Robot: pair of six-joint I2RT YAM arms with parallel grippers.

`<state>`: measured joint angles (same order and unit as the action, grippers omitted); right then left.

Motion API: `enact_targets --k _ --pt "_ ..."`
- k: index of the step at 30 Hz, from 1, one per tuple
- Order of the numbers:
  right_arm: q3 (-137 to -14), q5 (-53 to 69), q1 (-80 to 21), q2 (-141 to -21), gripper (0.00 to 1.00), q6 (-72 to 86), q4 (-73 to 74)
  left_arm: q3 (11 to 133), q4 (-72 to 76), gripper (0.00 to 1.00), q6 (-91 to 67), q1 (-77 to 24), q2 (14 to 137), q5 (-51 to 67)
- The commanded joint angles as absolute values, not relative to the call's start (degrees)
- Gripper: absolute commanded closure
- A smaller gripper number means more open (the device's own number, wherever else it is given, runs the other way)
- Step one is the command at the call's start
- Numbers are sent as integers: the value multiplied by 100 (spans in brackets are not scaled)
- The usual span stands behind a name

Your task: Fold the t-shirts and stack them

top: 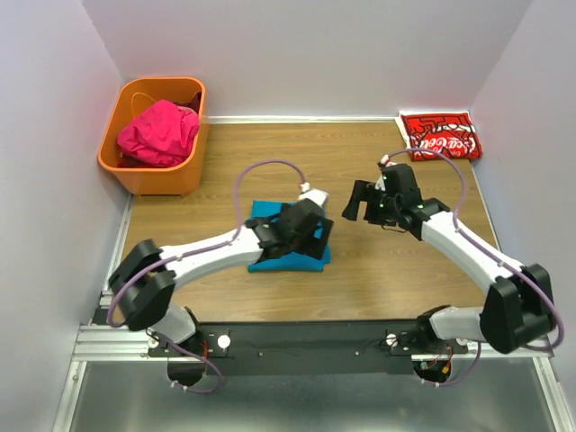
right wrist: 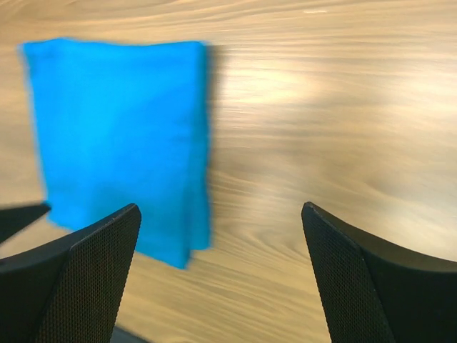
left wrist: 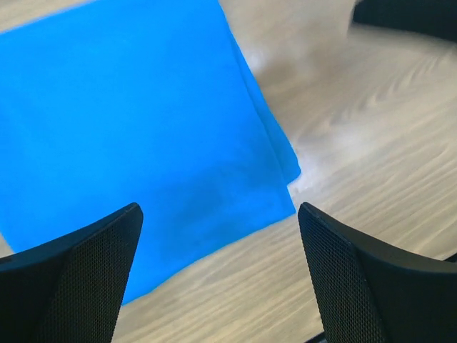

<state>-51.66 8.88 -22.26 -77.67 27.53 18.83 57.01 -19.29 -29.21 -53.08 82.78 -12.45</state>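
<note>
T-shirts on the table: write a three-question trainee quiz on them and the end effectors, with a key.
1. True or false: the red t-shirt lies beside the pink t-shirt in the orange basket.
2. Which shirt lies folded on the table under the left end effector? A) pink t-shirt B) blue t-shirt C) red t-shirt
3. Fill in: the jaws of the right end effector are ___.
Key: 1 false, the pink t-shirt is in the basket and the red t-shirt lies at the table's far right corner; 2 B; 3 open, holding nothing.
</note>
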Motion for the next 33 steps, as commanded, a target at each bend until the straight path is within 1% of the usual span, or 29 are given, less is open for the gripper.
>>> enact_targets --k 1,2,3,5,6,10,14,16,18,23,26,27,29,31,32,33 --pt "-5151 -939 -2145 -7138 0 2548 3049 6362 -2653 2 -2523 -5993 8972 -2021" --pt "-5124 -1228 -2145 -6980 0 2592 3111 6494 -2863 3 -2470 -6133 9304 -2213" --pt "-5089 -1335 -2118 -6900 0 2610 3207 6747 -2961 5 -2391 -6431 9456 -2328" --pt "-5036 -1502 -2092 -6812 0 2637 3278 6960 -3198 8 -2303 -6678 9929 -2601" --pt "-4967 -1503 -2013 -6777 0 2654 3331 7144 -3269 12 -2294 -6871 10080 -2662" --pt "-4790 -1258 -1794 -6741 0 2724 3366 7462 -3401 17 -2127 -7119 10686 -2672" --pt "-4702 -1081 -1705 -6741 0 2716 3357 7550 -3375 25 -2048 -7119 10924 -2646" --pt "-4685 -1011 -1688 -6785 0 2681 3357 7567 -3358 34 -2022 -7119 11038 -2663" --pt "-4702 -914 -1679 -6838 0 2646 3349 7559 -3357 40 -1986 -7119 11118 -2663" --pt "-4702 -503 -1679 -6969 2 2645 3296 7541 -3375 47 -1986 -7119 11215 -2751" --pt "-4641 -142 -1679 -7040 4 2707 3138 7488 -3340 55 -2030 -7110 11267 -2786" --pt "-4580 173 -1679 -7101 5 2733 3025 7471 -3340 62 -2048 -7102 11276 -2812" --pt "-4518 412 -1679 -7154 7 2847 2901 7436 -3296 74 -2109 -7093 11276 -2892" --pt "-4395 685 -1679 -7198 7 2970 2655 7392 -3261 95 -2153 -7032 11259 -2900" --pt "-4360 755 -1679 -7207 7 2997 2567 7383 -3243 100 -2171 -7014 11241 -2909" --pt "-4290 904 -1679 -7259 7 3023 2410 7374 -3243 100 -2171 -6996 11224 -2918"
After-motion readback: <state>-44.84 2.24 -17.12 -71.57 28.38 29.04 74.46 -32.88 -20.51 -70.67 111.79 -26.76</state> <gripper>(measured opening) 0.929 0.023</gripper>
